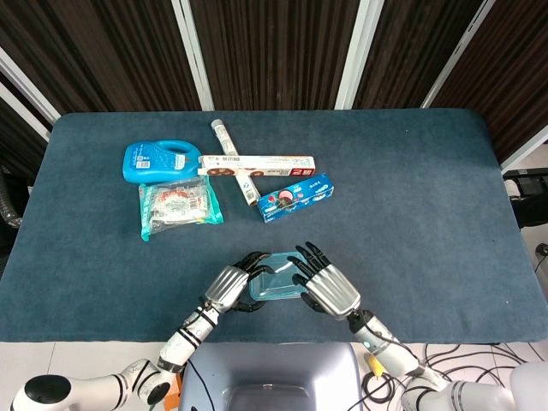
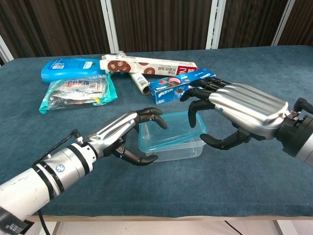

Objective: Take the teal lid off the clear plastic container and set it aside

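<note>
Tabletop with dark blue cloth, both hands working at the near edge, about 6 o'clock in the head view.

Left hand: fingers curled over the left rim of the clear plastic container, thumb low against its near-left wall. It grips the container body, which rests on the cloth. In the head view the same hand sits at the container's 9 o'clock side.

Teal lid: still over the container, but tilted. Right side is raised off the rim; left side is down near the left hand's fingers. Lid is translucent, and the container walls show below it.

Right hand: fingers arched over the lid's right edge, thumb below near the container's right wall. Fingers partly closed and appear to hold the raised edge; exact contact is not fully clear. In the head view this hand covers the container's 3 o'clock side.

Other items, far half of tabletop, around 10 to 12 o'clock from the container, well apart from it: blue detergent bottle; bagged snack packet just in front of the bottle; long cookie box; clear tube; blue cookie box, nearest to the container.
</note>
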`<state>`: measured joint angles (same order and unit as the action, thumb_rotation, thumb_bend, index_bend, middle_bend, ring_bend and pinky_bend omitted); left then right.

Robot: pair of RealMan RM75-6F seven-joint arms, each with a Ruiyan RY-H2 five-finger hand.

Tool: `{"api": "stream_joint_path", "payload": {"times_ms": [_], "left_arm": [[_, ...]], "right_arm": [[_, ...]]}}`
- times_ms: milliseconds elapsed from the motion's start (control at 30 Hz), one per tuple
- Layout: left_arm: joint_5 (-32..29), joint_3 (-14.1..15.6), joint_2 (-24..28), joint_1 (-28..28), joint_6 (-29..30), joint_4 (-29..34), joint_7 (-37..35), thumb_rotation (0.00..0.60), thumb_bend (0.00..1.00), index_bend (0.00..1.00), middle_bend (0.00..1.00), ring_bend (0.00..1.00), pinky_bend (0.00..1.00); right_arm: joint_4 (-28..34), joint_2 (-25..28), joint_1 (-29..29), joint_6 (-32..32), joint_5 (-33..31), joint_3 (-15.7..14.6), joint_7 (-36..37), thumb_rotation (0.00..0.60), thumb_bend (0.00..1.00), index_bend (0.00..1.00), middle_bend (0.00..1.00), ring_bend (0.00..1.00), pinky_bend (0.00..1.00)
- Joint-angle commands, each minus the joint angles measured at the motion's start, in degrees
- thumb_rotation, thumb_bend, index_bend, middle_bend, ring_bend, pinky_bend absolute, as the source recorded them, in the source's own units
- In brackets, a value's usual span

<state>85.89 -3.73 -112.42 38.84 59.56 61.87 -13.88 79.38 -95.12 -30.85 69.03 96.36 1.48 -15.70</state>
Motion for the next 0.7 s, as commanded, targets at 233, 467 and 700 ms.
{"api": "stream_joint_path", "payload": {"times_ms": [233,467,700], "left_arm": [[0.2,0.0,0.6,0.0,0.2,0.6,0.1,0.6,0.32,0.55,0.4,0.23,0.34],[0.3,0.1,0.9,0.0,0.1,0.7,-0.1,0.6,0.32,0.55,0.41,0.24,0.34],[0.6,0.4,1.2,-0.1,0.4,1.0,0.3,0.6,0.33,0.55,0.41,0.25,0.35]], "right_arm": [[-2.7,-2.4,-1.1,-0.8,-0.4,0.5,1.0,0.6,0.37,0.44,0.16,0.01,0.0],[-3.9,-3.3,-1.5,0.4,0.4,0.8,2.3,0.6,0.37,0.44,0.16,0.01,0.0],[-3.9,-3.6,-1.9,0.4,0.2,1.0,2.2,0.6,0.37,0.43,0.16,0.01,0.0]]}}
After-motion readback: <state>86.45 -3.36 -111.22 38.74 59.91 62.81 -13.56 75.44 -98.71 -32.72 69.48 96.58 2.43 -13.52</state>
